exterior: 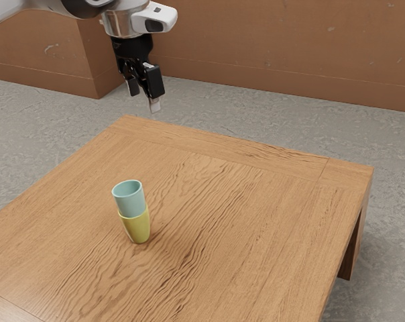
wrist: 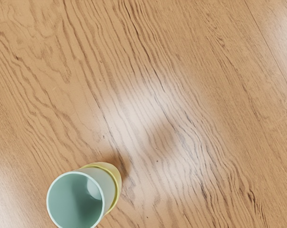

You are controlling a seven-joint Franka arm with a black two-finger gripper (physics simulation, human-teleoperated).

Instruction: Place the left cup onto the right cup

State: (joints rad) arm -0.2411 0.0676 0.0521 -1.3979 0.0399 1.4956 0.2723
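Hanging high over the far edge of the big wooden table (exterior: 256,221), the black two-finger gripper (exterior: 144,99) is let go: its two fingers stand apart and hold nothing. It is up near the exterior view's upper left, well apart from the cups, with open air between it and them. The pale blue-green plastic cup (exterior: 129,196) sits upright inside the yellow-green plastic cup (exterior: 137,227), so the two make one little stack. The blue-green one sticks up out of the top, and the yellow-green one stands on the wood. The stack is on the part of the table toward the exterior view's left and front. It is nearer to that left edge than to any other edge, but not close to falling off. Toward the exterior view's right there is a wide stretch of bare wood, all the way to the right edge and the far corner. In the wrist view the blue-green cup (wrist: 77,199) shows its round open mouth, with the rim of the yellow-green cup (wrist: 114,178) peeking out beside it, and bare table (wrist: 181,95) spreads out past them. Around the table lies a grey speckled floor (exterior: 55,127), and behind it stands a brown wall (exterior: 290,40).
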